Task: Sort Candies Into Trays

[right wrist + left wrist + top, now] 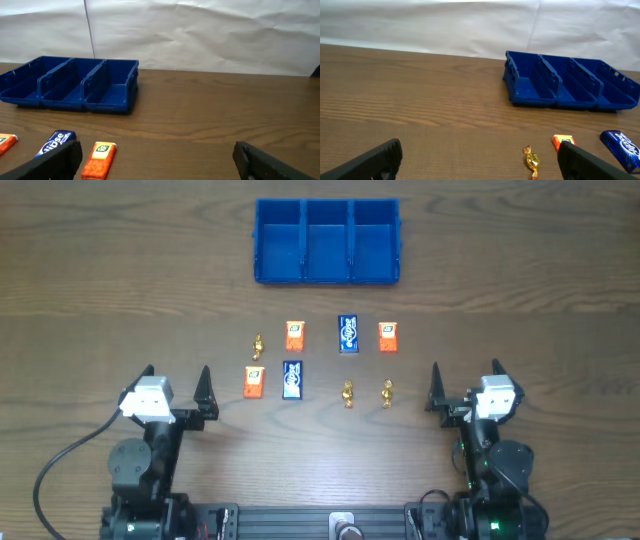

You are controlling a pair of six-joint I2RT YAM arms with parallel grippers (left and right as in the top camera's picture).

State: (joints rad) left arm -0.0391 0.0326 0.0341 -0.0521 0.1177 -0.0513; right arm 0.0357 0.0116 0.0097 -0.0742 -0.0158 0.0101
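Candies (295, 335) are lying in two rows on the wooden table (120, 290), eight in all, every one outside the blue tray (327, 272). From above, the far row is running left to right: a gold-wrapped sweet (258, 345), an orange box (295, 335), a blue packet (348, 334) and a second orange box (388, 337). The near row is showing a third orange box (254, 381), a second blue packet (292, 380), then one gold sweet (348, 393) beside another (387, 391). The tray, with three compartments side by side, is sitting farther back, well apart from the rows. The left gripper (177, 388) is hanging at the near left of the candies, claw released with its fingers spread wide. The right gripper (467, 388) is hanging at the near right, likewise released and grasping nothing.

In the left wrist view, that arm's gripper (480, 150) is gaping over bare wood. A gold-wrapped sweet (531, 161), an orange box (562, 141) and a blue packet (621, 148) are lying just beyond it, off to the right. The tray (532, 99) is standing far behind them.

In the right wrist view, that arm's gripper (155, 150) is also standing open. An orange box (99, 153) and a blue packet (54, 141) are lying beside its left finger, and another orange box (6, 142) is peeking in further left. The tray (117, 96) is sitting at the far left.
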